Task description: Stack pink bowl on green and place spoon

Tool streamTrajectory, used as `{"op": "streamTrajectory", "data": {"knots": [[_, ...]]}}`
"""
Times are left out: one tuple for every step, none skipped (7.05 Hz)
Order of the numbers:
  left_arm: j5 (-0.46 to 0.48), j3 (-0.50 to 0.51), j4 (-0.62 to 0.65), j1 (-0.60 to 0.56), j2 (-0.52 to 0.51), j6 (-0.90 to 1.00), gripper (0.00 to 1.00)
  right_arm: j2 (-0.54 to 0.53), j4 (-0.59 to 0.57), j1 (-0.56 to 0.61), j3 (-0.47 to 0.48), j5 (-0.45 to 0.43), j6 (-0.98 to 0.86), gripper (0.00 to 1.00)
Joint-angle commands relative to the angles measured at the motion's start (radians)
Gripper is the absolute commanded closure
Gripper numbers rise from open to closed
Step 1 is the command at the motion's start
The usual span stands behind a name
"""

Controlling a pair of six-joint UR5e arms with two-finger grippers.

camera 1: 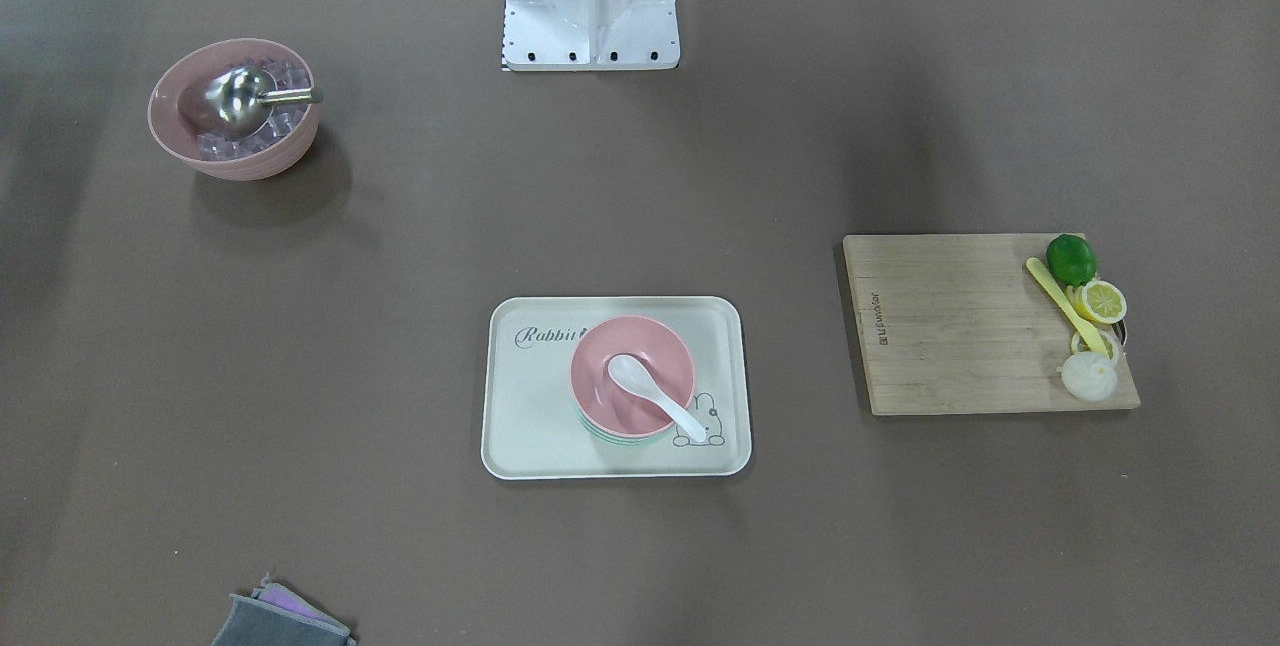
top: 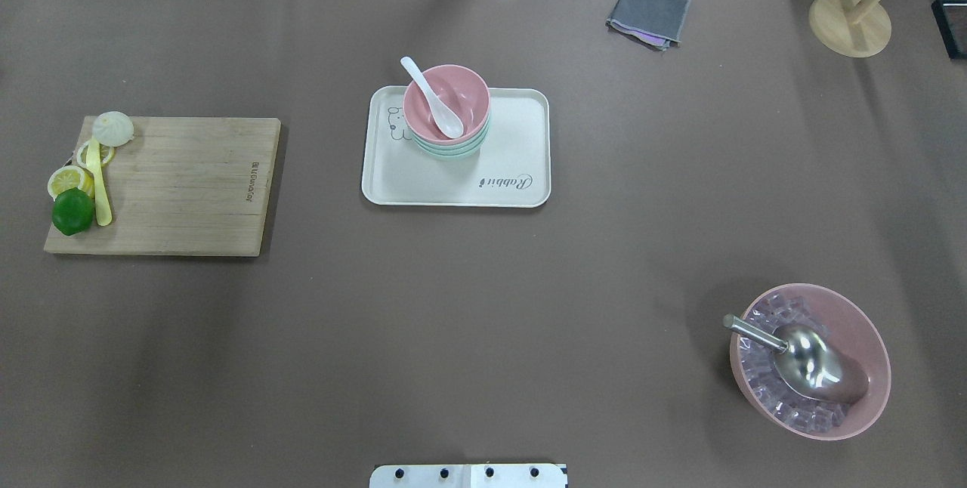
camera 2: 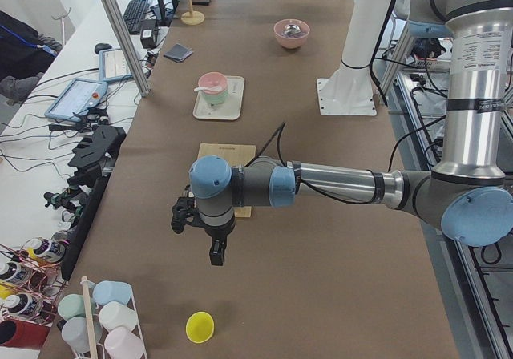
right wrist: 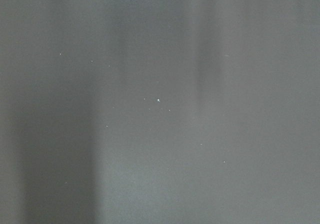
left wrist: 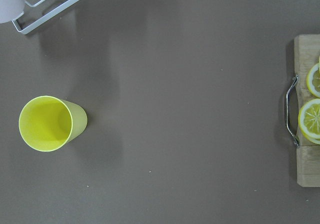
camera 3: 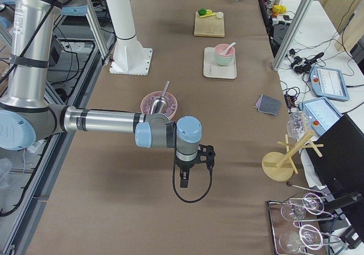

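Note:
The pink bowl (camera 1: 650, 346) sits stacked on the green bowl (camera 1: 612, 439) on the cream rabbit tray (camera 1: 530, 406) at mid-table. The white spoon (camera 1: 652, 392) lies in the pink bowl, its handle over the rim. The stack also shows in the overhead view, pink bowl (top: 470, 95), spoon (top: 432, 99), tray (top: 453, 182). Both arms are far from the tray. My left gripper (camera 2: 217, 253) hangs over the table's left end, my right gripper (camera 3: 183, 180) over the right end. They show only in the side views, so I cannot tell whether they are open or shut.
A large pink bowl (top: 861, 337) holds ice cubes and a metal scoop (top: 801, 358). A wooden cutting board (top: 181, 186) carries a lime, lemon slices and a yellow utensil. A grey cloth (top: 648, 12) and a wooden stand (top: 850, 23) lie far. A yellow cup (left wrist: 50, 123) stands below the left wrist.

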Motion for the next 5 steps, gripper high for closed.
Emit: {"op": "streamTrajectory", "data": {"knots": [[0.001,-0.029,0.000,0.003,0.004,0.002,0.01,-0.002,0.036,0.000,-0.023,0.002,0.002,0.00],[0.001,-0.050,-0.001,0.004,0.021,0.002,0.01,-0.007,0.077,0.000,-0.049,0.003,0.002,0.00],[0.000,-0.075,-0.001,0.004,0.042,0.002,0.01,-0.008,0.125,0.000,-0.093,0.005,0.003,0.00],[0.001,-0.105,0.000,0.004,0.052,0.002,0.01,-0.008,0.195,0.000,-0.146,0.006,0.005,0.00],[0.001,-0.107,-0.001,0.004,0.062,0.002,0.01,-0.008,0.266,0.000,-0.203,0.009,0.008,0.00]]}}
